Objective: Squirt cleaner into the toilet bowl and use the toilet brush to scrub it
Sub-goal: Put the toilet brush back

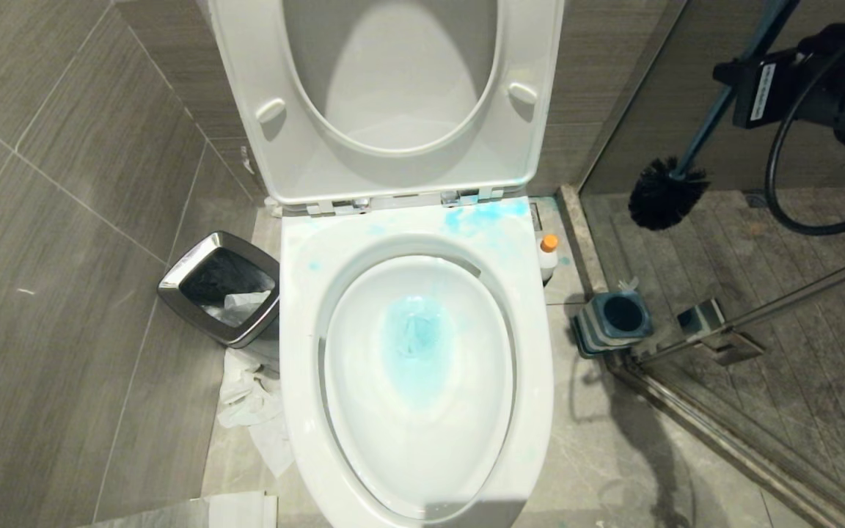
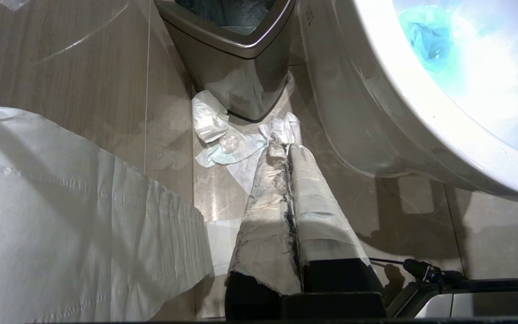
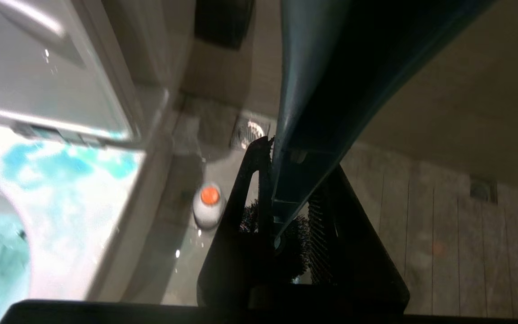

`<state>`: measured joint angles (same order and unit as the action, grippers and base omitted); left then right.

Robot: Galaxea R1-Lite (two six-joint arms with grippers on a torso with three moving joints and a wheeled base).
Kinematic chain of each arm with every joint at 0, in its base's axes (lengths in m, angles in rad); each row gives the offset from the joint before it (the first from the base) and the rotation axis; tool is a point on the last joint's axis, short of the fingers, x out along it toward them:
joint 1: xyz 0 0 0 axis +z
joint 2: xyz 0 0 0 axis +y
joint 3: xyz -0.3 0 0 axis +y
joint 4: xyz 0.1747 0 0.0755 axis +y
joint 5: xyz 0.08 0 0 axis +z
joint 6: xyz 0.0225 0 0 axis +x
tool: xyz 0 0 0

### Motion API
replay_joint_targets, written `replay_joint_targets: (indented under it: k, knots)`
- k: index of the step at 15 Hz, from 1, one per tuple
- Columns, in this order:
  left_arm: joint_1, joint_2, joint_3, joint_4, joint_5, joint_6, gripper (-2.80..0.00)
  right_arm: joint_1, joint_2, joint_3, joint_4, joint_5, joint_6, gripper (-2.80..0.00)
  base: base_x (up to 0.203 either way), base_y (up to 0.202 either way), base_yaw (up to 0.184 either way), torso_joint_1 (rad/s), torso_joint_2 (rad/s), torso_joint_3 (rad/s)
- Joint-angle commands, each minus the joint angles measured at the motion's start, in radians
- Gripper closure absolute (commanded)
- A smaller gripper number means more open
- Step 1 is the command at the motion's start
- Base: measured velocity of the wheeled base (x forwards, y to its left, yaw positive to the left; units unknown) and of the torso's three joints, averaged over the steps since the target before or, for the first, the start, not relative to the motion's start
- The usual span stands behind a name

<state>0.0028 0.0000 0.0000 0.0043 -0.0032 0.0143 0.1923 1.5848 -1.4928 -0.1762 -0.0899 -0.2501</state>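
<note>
White ceramic, glossy and wide-rimmed, forms the bowl [image 1: 532, 411], with its seat and lid [image 1: 246, 110] raised against the wall. Bright blue liquid pools at the bottom of the bowl, and blue smears mark the rim near the hinges.

The brush [image 1: 675, 183] hangs in the air to the right of the toilet, above the floor beside the glass partition. Its slim slate-blue handle runs up to the right gripper [image 3: 281, 198], whose fingers are clamped on it; the round black bristle head points down, well apart from the bowl.

The cleaner [image 1: 548, 257], a small white bottle with an orange cap, stands on the floor just beside the bowl's right rear edge.

The square grey-blue holder [image 1: 613, 323] sits on the floor right of the toilet, its round well dark.

The steel-rimmed bin [image 1: 221, 297] stands left of the bowl with a dark liner and crumpled white paper inside. More paper [image 1: 250, 396] lies on the floor before it.

The left gripper [image 2: 286, 148] hangs low near that paper, its wrapped fingers pressed together, holding nothing.
</note>
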Motion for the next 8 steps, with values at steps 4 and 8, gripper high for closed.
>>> replay_joint_targets:
  k: [4,8]
  knots:
    - [0.000,0.002,0.000,0.000,0.000,0.000,0.00,-0.056,0.132,0.171,-0.120,0.062,0.060,0.00,0.000,0.000,0.000,0.000,0.00,0.000]
    - [0.000,0.002,0.000,0.000,0.000,-0.002,0.00,-0.136,0.246,0.265,-0.303,0.124,0.089,0.00,0.000,0.000,0.000,0.000,0.00,0.000]
